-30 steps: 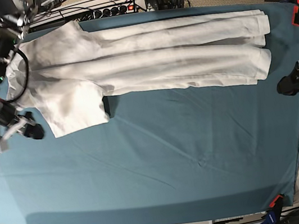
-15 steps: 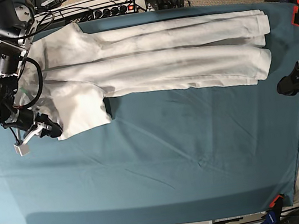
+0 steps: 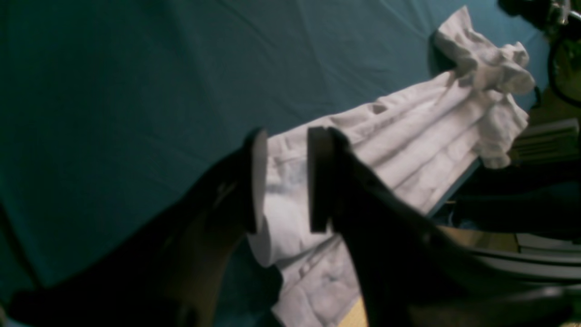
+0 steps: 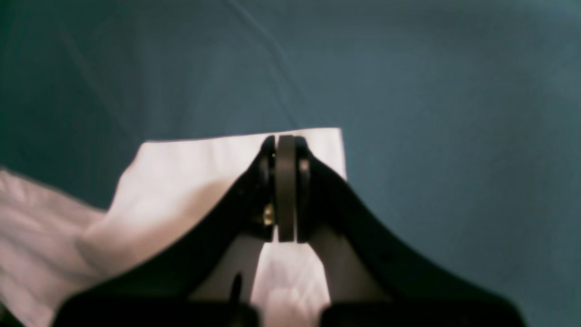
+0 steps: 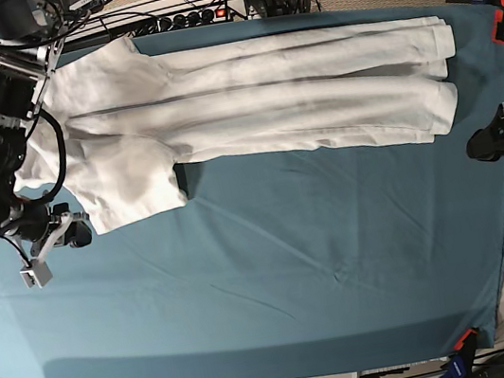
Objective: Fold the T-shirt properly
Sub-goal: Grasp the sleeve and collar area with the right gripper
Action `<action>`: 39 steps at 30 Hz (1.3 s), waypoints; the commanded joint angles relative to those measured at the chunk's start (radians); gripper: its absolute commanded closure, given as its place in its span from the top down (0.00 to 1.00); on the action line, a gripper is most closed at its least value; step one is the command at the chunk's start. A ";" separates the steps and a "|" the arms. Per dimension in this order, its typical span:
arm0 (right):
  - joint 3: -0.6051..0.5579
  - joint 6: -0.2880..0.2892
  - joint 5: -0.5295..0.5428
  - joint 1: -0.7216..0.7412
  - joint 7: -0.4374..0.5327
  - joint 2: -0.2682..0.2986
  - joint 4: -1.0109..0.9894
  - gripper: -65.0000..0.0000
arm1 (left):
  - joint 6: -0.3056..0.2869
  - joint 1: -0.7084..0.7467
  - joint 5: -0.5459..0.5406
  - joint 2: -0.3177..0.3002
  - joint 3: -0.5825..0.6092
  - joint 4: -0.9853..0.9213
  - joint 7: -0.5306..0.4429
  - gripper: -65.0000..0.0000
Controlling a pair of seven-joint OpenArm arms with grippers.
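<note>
Compared with half a second ago, the right gripper (image 5: 75, 232) sits a little lower and further out, at about 8 o'clock of the table, just beside the corner of the sleeve; a full second ago it was still further left, clear of the cloth. Its jaws look pressed together in the right wrist view, and I cannot tell if any fabric is between them; the sleeve edge lies under the tips.

The T-shirt (image 5: 250, 113) lies along the far side of the teal table cover (image 5: 292, 259), from 10 o'clock to 2 o'clock, already folded into a long band, with one sleeve sticking out at 9 o'clock.

The left gripper (image 3: 281, 181) waits at 3 o'clock, near the hem, with jaws partly apart and nothing held.

The risk I see: closed jaws may only push the sleeve and wrinkle it, or catch the table cover together with the cloth and drag the whole band crooked.
</note>
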 commanded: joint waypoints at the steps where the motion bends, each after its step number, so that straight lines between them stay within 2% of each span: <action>1: -0.011 0.004 0.017 -0.011 0.008 0.002 0.044 0.00 | -0.001 -0.019 -0.024 -0.028 -0.009 0.014 -0.016 0.26; 4: -0.069 0.004 0.014 -0.098 0.010 -0.021 0.137 0.00 | -0.001 -0.019 -0.024 -0.028 -0.009 0.014 -0.016 0.26; 6: -0.108 0.003 -0.037 -0.160 0.036 -0.041 0.193 0.00 | -0.001 -0.019 -0.024 -0.028 -0.009 0.014 -0.016 0.26; 11: -0.113 -0.123 -0.335 -0.205 0.155 -0.049 0.260 0.02 | -0.001 -0.019 -0.024 -0.029 -0.009 0.014 -0.015 0.26; 14: -0.056 -0.163 -0.370 -0.185 0.192 -0.044 0.245 0.40 | -0.001 -0.019 -0.024 -0.028 -0.009 0.014 -0.016 0.26; 15: -0.031 -0.175 -0.369 -0.176 0.211 -0.044 0.228 0.43 | -0.001 -0.019 -0.024 -0.028 -0.009 0.014 -0.016 0.26; 17: 0.022 -0.183 -0.343 -0.145 0.231 -0.044 0.160 0.43 | -0.001 -0.019 -0.024 -0.028 -0.009 0.014 -0.016 0.26; 19: 0.066 -0.179 -0.274 -0.096 0.209 -0.044 0.046 0.43 | -0.001 -0.019 -0.024 -0.028 -0.009 0.014 -0.016 0.26; 23: 0.105 -0.131 -0.153 0.010 0.152 -0.043 -0.194 0.43 | -0.001 -0.019 -0.024 -0.028 -0.009 0.014 -0.016 0.26; 27: 0.085 -0.108 -0.087 0.061 0.111 -0.044 -0.271 0.43 | -0.001 -0.019 -0.024 -0.028 -0.009 0.014 -0.016 0.26; 32: -0.023 -0.111 -0.112 0.068 0.087 -0.044 -0.269 0.43 | -0.001 -0.019 -0.024 -0.028 -0.009 0.014 -0.016 0.26; 33: -0.051 -0.113 -0.124 0.068 0.081 -0.044 -0.269 0.39 | -0.001 -0.019 -0.024 -0.028 -0.009 0.014 -0.016 0.26; 34: -0.077 -0.113 -0.132 0.068 0.077 -0.044 -0.269 0.31 | -0.001 -0.019 -0.024 -0.028 -0.009 0.014 -0.016 0.26; 37: -0.131 -0.113 -0.132 0.068 0.052 -0.044 -0.261 0.00 | -0.001 -0.019 -0.024 -0.028 -0.009 0.014 -0.016 0.26; 39: -0.147 -0.112 -0.132 0.068 0.024 -0.044 -0.230 0.00 | -0.001 -0.019 -0.024 -0.028 -0.009 0.014 -0.016 0.26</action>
